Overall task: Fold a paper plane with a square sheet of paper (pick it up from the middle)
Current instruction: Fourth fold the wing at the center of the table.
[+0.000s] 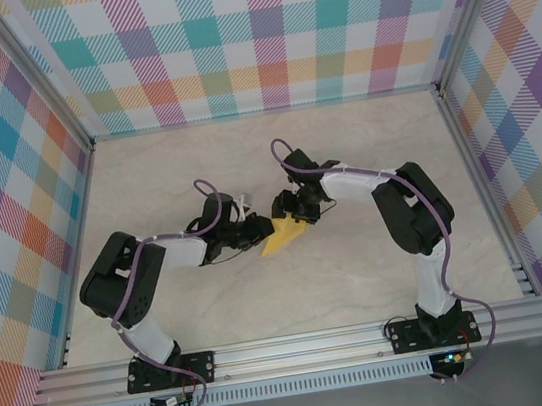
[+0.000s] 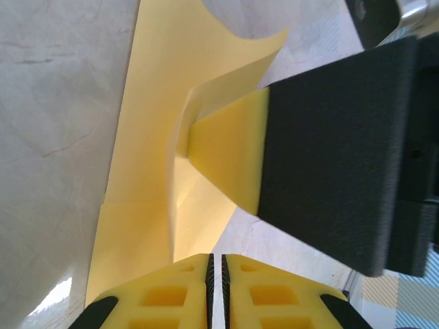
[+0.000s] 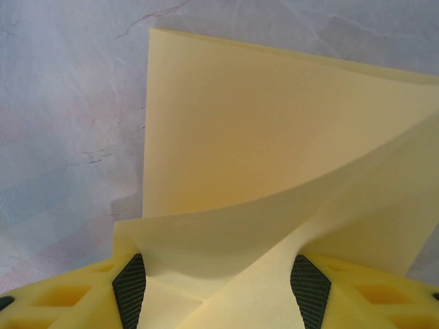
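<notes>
Looking down from the top camera, both arms reach inward to the middle of the table [image 1: 363, 139], the left pincer [image 1: 258, 231] and right pincer [image 1: 292, 208] close together over the square sheet of paper [image 1: 282, 237], a folded yellow shape lying between them. From the left wrist, the left pincer's yellow fingers [image 2: 171, 301] sit with only a thin slit between them, and a raised fold of the sheet runs down behind the left-hand finger; one finger of the right pincer meets that fold from the right. From the right wrist, the right pincer's jaws stand wide apart, gripping nothing, with a lifted flap of the sheet curling between them and the rest flat on the table
</notes>
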Motion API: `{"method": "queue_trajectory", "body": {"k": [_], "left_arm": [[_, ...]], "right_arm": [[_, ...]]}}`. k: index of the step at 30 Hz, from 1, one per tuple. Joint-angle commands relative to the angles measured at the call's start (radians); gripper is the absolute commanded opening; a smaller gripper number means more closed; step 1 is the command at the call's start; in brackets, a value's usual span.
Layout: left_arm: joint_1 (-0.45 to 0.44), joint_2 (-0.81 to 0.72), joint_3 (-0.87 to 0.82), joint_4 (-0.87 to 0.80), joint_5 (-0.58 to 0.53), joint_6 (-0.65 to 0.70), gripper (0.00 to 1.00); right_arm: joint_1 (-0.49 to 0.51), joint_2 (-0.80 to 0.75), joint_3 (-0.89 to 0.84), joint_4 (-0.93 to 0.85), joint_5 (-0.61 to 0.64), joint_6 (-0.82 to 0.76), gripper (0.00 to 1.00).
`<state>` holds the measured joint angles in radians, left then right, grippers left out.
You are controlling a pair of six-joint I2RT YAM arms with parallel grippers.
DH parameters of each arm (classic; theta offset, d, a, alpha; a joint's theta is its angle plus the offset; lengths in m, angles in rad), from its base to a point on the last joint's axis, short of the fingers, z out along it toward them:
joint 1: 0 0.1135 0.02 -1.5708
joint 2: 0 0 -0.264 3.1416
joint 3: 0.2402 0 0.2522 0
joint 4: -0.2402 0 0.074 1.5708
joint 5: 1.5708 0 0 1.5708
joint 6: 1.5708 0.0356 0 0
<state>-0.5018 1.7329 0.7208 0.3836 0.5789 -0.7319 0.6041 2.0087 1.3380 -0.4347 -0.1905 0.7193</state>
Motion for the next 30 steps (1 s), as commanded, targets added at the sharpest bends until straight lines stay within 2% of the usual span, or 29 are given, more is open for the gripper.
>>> {"method": "queue_trajectory", "body": {"k": [1, 18, 30], "left_arm": [[-0.007, 0.019, 0.023, -0.034, 0.026, 0.031, 0.15], [-0.007, 0.048, 0.038, -0.108, -0.044, 0.050, 0.14], [-0.008, 0.052, 0.061, -0.151, -0.083, 0.061, 0.14]], "right_arm": [[0.003, 0.076, -0.015, -0.062, 0.005, -0.037, 0.64], [0.003, 0.112, 0.022, -0.158, 0.092, -0.017, 0.62], [0.004, 0.135, 0.039, -0.194, 0.124, 0.008, 0.57]]}}
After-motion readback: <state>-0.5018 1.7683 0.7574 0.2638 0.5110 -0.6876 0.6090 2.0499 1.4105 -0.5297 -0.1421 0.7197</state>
